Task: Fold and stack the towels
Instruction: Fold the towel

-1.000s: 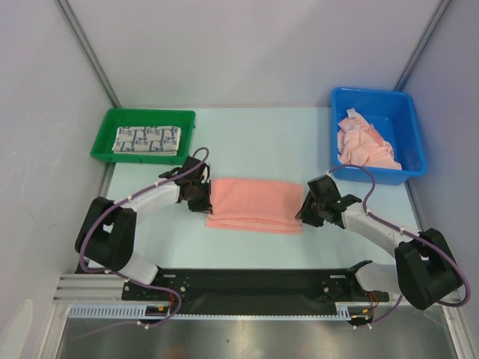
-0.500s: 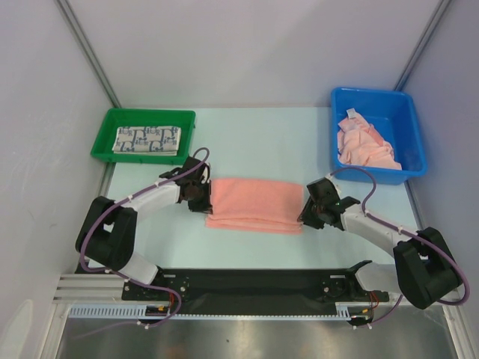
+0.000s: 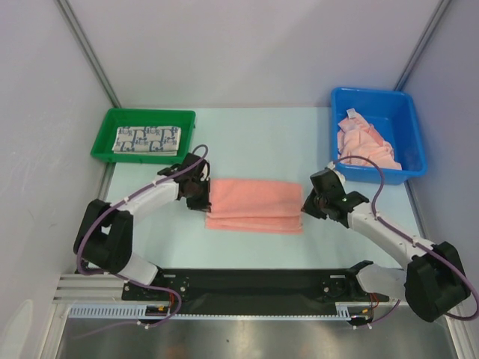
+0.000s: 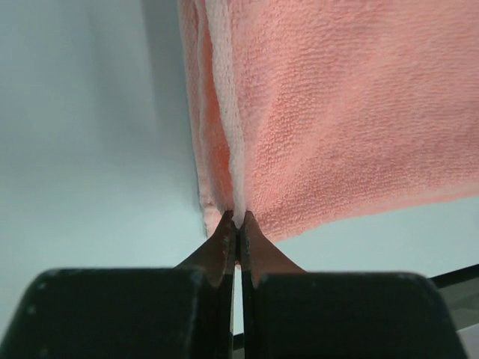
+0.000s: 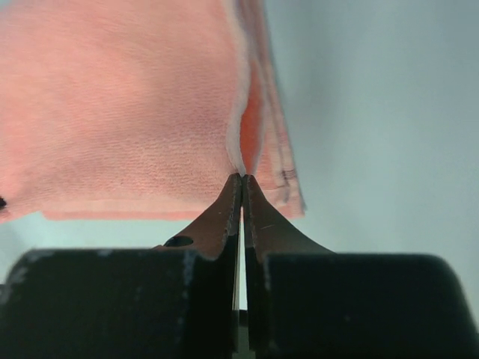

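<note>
The task was mid-fold. The pink towel (image 3: 254,203) lay doubled lengthwise on the table (image 3: 254,142) at the middle of the frame. The left claw (image 3: 205,196) was clenched on its left end and the right claw (image 3: 304,207) on its right end. The next move probably called for releasing both ends. The green tray (image 3: 101,143), upper left, held one folded patterned towel (image 3: 147,140). The blue bin (image 3: 416,149), upper right, held crumpled pink towels (image 3: 364,147).

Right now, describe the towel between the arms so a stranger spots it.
On the pale table, look midway between the green tray and blue bin. The folded salmon towel there, alone outside a container, is pinched by the left end effector and right end effector.
</note>
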Motion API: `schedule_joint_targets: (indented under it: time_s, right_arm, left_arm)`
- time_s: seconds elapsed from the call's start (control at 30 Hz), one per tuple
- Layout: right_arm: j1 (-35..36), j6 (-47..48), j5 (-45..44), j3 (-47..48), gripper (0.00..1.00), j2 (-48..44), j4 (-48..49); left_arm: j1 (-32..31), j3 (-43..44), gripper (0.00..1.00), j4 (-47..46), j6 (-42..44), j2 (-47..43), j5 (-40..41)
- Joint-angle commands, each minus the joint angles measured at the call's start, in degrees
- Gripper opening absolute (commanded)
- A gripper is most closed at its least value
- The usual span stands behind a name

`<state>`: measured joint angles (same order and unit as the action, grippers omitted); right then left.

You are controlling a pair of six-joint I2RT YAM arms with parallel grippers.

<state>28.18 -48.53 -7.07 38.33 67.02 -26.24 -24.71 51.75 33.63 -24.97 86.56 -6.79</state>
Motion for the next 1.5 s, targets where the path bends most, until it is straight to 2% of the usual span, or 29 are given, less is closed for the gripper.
schedule_joint_targets:
  time_s: [0.0,0.07,0.2,0.43,0.5,0.63,0.67,0.7,0.73,0.77,0.8,0.87,0.93,1.0,1.07,1.13,1.27,1.4,1.43,1.47]
  right_arm:
    - [0.1,3.2,-1.0,6.6,0.00,-3.3,-5.6]
    - [0.1,3.8,0.4,6.9,0.00,-4.3,-7.5]
    - [0.3,2.3,2.1,-0.5,0.00,-8.7,-7.1]
    - [0.6,-0.9,6.5,-14.2,0.00,-14.8,3.6]
    - [0.8,-0.9,8.9,-15.3,0.00,-14.2,5.8]
    - [1.0,-1.1,7.6,-16.3,0.00,-14.0,5.9]
    - [1.0,-1.0,7.4,-16.5,0.00,-14.1,6.0]
    - [1.0,-1.1,7.2,-16.6,0.10,-14.1,5.9]
    - [1.0,-1.2,7.1,-16.4,0.16,-14.0,5.0]
    - [1.1,-1.1,7.1,-15.5,0.22,-14.1,4.1]
    - [1.1,-1.1,7.1,-14.8,0.32,-14.1,2.9]
    - [1.0,-0.3,4.6,-11.2,0.38,-14.6,-2.1]
    - [1.1,1.2,3.4,-8.8,0.50,-14.6,-4.3]
    - [0.5,4.0,2.2,-7.1,0.59,-13.9,-2.3]
    - [-0.8,7.4,4.0,-6.5,0.62,-10.2,2.9]
    - [-2.9,9.1,6.5,-5.3,0.63,-6.5,6.4]
    - [-5.0,14.3,9.8,-2.2,0.64,1.4,10.4]
    - [-6.6,18.0,12.8,-1.1,0.59,7.5,13.1]
    - [-6.8,18.5,13.6,-1.1,0.58,8.1,13.6]
    - [-7.2,18.7,13.6,-1.3,0.58,8.5,13.6]
  left_arm:
    - [-0.3,5.3,0.00,5.2,0.3,-6.0,1.6]
    - [-0.3,5.1,0.00,5.8,-0.1,-7.5,0.0]
    - [-0.3,-0.9,0.00,3.7,-0.8,-9.7,-1.8]
    - [-0.3,-8.9,0.00,-2.3,-1.8,-7.3,-2.1]
    - [-0.4,-9.6,0.00,-3.0,-1.9,-5.5,-1.7]
    - [-0.4,-9.9,0.00,-3.3,-1.9,-4.1,-0.2]
    - [-0.3,-9.8,0.03,-3.2,-1.8,-3.5,0.1]
    - [-0.4,-9.8,0.14,-3.1,-1.7,-3.2,0.1]
    - [-0.4,-9.7,0.21,-3.0,-1.7,-2.9,0.2]
    - [-0.4,-9.4,0.35,-2.4,-1.5,-2.8,0.4]
    - [-0.4,-8.9,0.38,-0.7,-1.3,-3.0,0.6]
    - [-0.5,-6.7,0.41,1.3,-0.6,-4.2,2.6]
    - [-0.5,-3.7,0.44,5.6,-0.1,-6.1,4.9]
    - [-0.5,1.7,0.47,7.9,0.4,-6.9,9.4]
    - [-0.5,5.2,0.48,7.1,1.0,-7.8,10.6]
    - [-0.5,5.1,0.51,2.1,1.6,-7.2,8.3]
    - [-0.3,4.9,0.52,-0.2,3.0,-0.1,8.9]
    - [1.2,1.0,0.58,-6.4,4.2,2.9,7.2]
    - [1.5,0.0,0.60,-7.9,4.2,3.0,2.9]
    - [1.8,-1.4,0.61,-9.1,4.1,3.5,1.8]
